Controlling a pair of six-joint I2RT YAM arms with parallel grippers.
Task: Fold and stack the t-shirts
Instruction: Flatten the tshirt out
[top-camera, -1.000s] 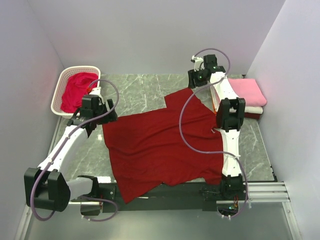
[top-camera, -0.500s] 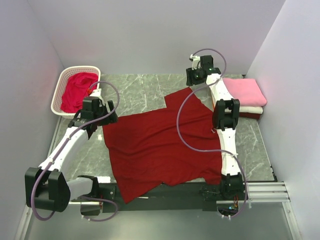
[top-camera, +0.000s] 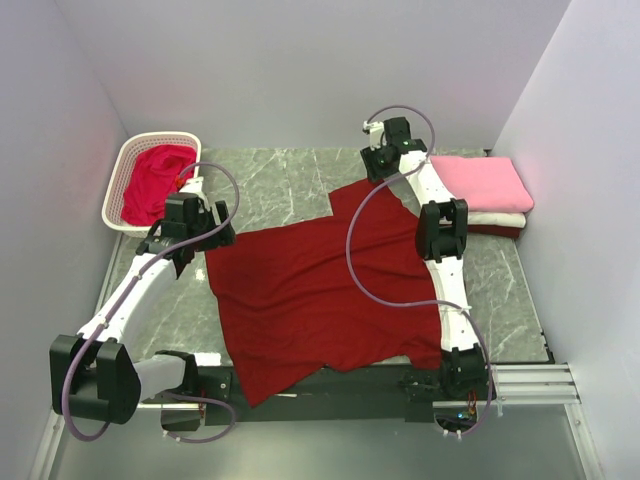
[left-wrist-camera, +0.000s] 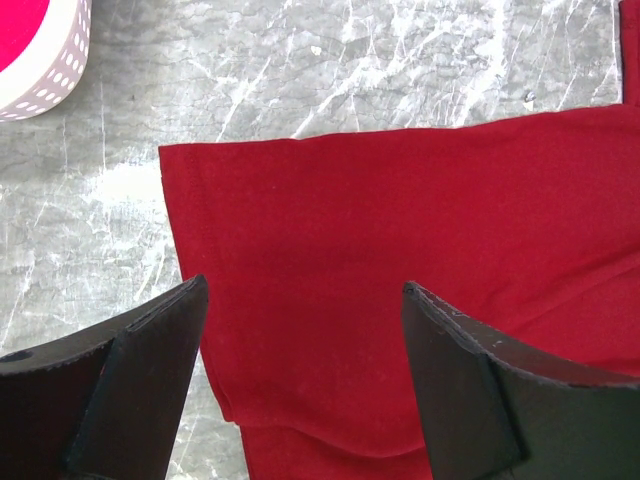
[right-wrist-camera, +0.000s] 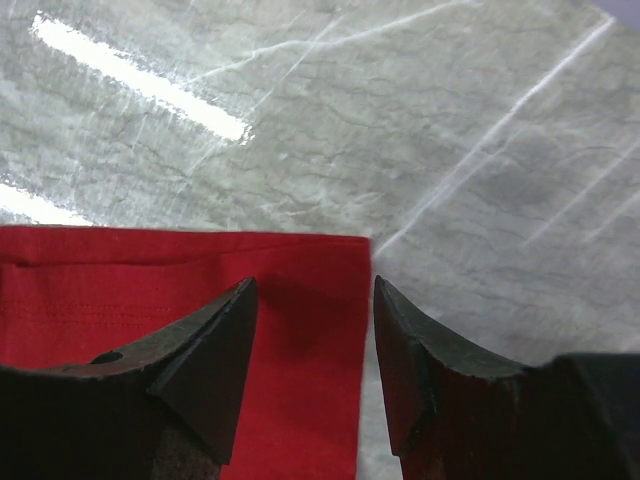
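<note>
A large dark red t-shirt lies spread flat on the marble table. My left gripper hovers open over its far hem corner; in the left wrist view the hem end fills the gap of the left gripper, untouched. My right gripper is open above the far sleeve corner; the right wrist view shows that corner lying between the tips of the right gripper. A crimson t-shirt is bunched in the basket. Folded pink and white t-shirts are stacked at the right.
The white lattice basket stands at the far left, and its rim shows in the left wrist view. Grey walls close in on three sides. Bare marble lies behind the shirt.
The right arm has swung left along the far edge, bringing its gripper over the far sleeve corner. The left arm and the shirt have not moved.
</note>
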